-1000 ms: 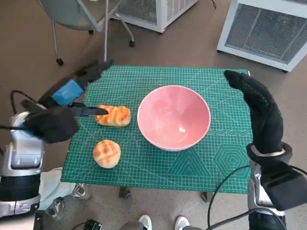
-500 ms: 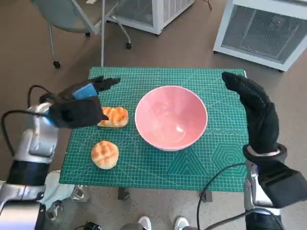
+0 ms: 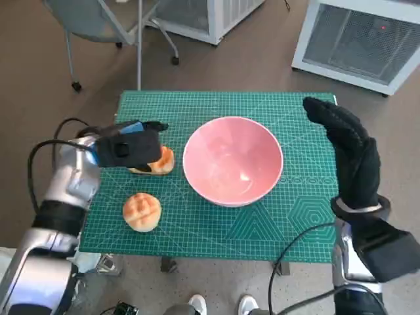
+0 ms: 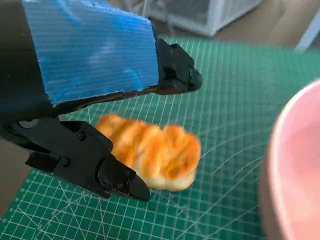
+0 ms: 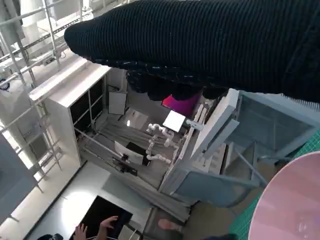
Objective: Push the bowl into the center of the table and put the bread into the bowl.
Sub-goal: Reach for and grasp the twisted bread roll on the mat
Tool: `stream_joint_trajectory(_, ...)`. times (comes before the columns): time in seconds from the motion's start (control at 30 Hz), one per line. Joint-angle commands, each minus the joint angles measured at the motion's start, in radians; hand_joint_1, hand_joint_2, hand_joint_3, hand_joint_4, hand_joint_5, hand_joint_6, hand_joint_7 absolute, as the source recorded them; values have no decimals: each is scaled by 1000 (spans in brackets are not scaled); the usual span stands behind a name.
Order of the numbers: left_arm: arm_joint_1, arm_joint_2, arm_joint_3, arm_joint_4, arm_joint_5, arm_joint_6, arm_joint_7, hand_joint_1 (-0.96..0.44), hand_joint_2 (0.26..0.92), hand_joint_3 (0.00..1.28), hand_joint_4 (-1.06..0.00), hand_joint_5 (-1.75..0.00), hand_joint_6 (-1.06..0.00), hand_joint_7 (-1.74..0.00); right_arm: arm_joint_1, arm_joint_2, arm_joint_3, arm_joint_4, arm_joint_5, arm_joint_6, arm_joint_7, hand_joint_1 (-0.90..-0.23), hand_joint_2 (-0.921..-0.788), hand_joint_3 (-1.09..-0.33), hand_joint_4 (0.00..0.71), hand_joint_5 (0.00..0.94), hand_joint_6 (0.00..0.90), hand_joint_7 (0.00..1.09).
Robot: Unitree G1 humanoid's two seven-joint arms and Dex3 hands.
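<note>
A green cutting mat printed with a pale grid and hexagon outlines covers the small table. Beyond its far edge, on the brown floor, stands a grey chair on castors, with white slatted cabinets near it. Two white shoe tips show at the near edge. In the right wrist view, a person's two hands appear at the bottom edge, by a dark screen.

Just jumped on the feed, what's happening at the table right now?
The left hand is over the long bread roll, fingers open around it, not yet gripping. The pink bowl sits near the middle of the green mat, empty. A round bun lies nearer the robot. The right hand is raised, open, beside the bowl.
</note>
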Motion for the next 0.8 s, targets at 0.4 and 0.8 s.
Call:
stream_joint_trajectory(0.4, -94, -80, -111, 289, 92, -10, 142, -21, 806, 8, -601, -221, -658, -59, 30, 12, 9, -10, 18, 29, 3, -719, -921, -790, 114, 1, -1, 446)
stream_joint_trajectory(0.8, -114, -17, -104, 243, 81, -117, 190, 15, 918, 11, -750, -1036, -709, -1087, 40, 12, 14, -28, 38, 47, 11, -729, -921, -790, 119, 3, -1, 443)
